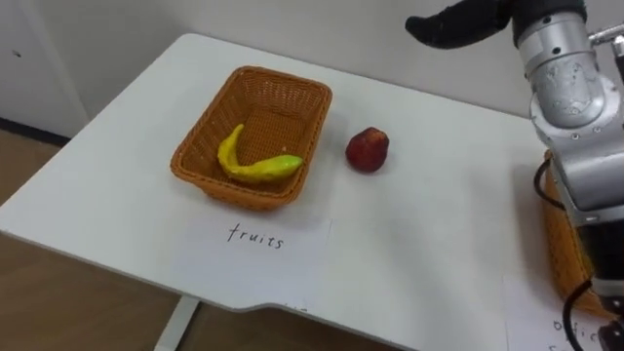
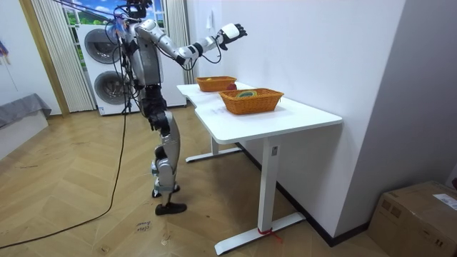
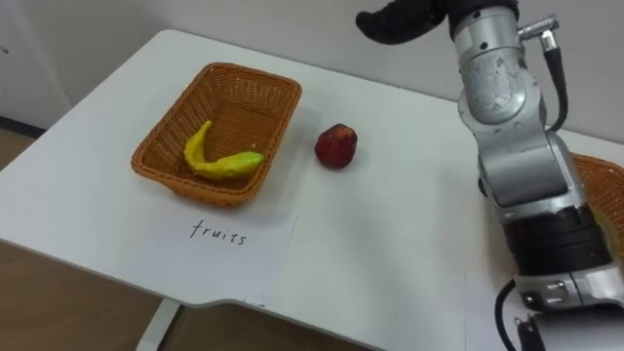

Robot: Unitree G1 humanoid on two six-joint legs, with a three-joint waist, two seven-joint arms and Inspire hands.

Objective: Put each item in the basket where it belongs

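A wicker fruit basket (image 1: 285,93) stands on the white table (image 1: 439,224) at my left, with a yellow-green banana (image 1: 255,166) lying in it. Just right of that basket a red apple (image 1: 368,150) rests on the tabletop. My right arm is raised over the table's far right side. Its dark right hand (image 1: 456,27) hangs high above the surface, past the apple, open and holding nothing. In the room view the right hand (image 2: 232,32) is lifted well above both baskets, its fingers spread.
A second wicker basket (image 3: 603,187) sits at the table's right edge, partly hidden behind my right arm. Handwritten paper labels (image 1: 255,237) lie in front of the baskets. A wall runs along the table's far side. I stand at the table's long side.
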